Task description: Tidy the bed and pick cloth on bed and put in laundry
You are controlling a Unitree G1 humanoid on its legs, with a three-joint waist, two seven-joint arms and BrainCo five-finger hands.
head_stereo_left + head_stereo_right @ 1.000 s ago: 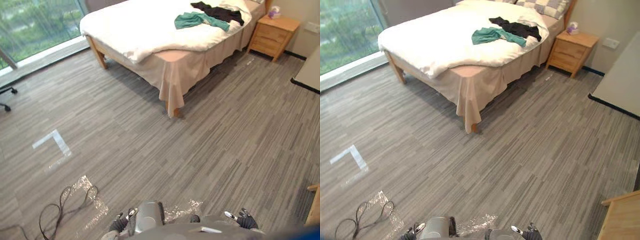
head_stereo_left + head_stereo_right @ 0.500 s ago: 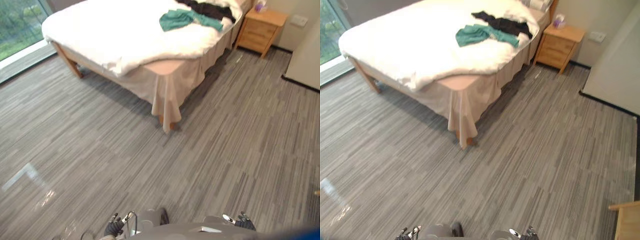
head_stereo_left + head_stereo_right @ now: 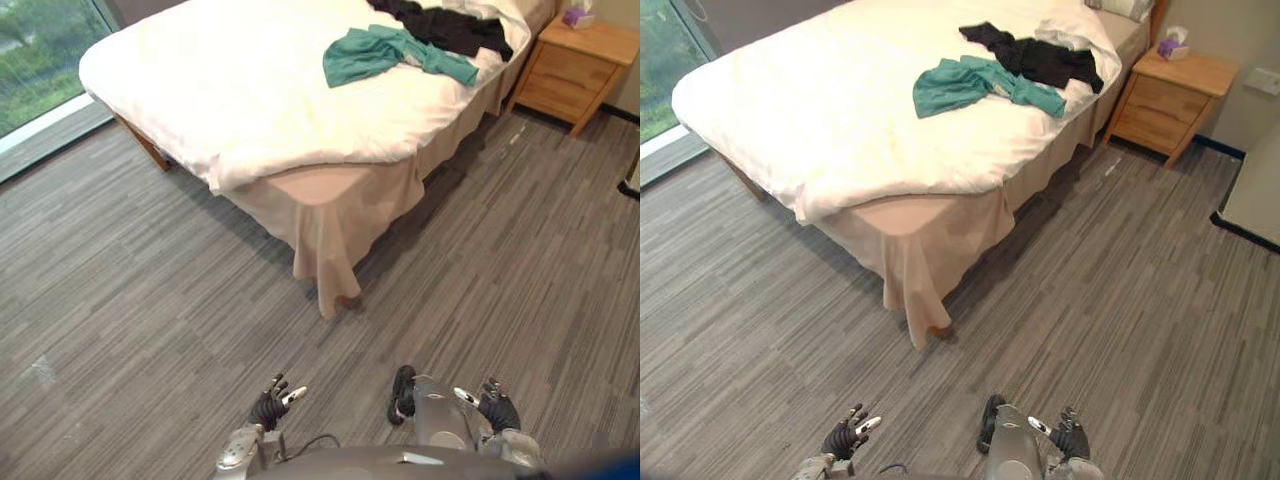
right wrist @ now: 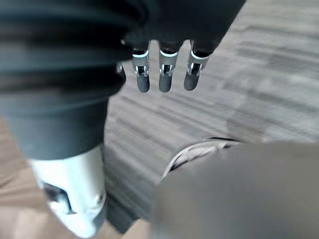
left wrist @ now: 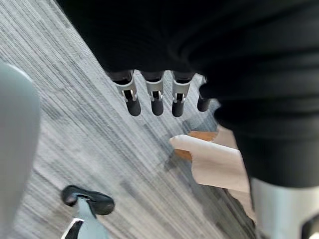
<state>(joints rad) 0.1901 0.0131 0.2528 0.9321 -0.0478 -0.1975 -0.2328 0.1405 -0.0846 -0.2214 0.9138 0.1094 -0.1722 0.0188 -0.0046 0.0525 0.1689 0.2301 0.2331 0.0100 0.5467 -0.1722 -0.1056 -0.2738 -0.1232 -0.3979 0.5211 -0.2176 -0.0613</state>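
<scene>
View has swung closer to the bed (image 3: 230,100) since 0.5 s ago. Teal cloth (image 3: 390,52) and black cloth (image 3: 445,25) lie side by side on it. Left hand (image 3: 270,408) and right hand (image 3: 497,411): fingers straight, empty.

Head stereo pair looks steeply down over the floor (image 3: 150,300) toward the bed (image 3: 250,90), both eyes sharing that scene. Wrist cameras peer along the left hand (image 5: 157,102) and right hand (image 4: 164,79), well above floor.

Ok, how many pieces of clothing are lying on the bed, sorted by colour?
Teal garment: 1
Black garment: 1
Total: 2, both lying loose on the bed.
</scene>
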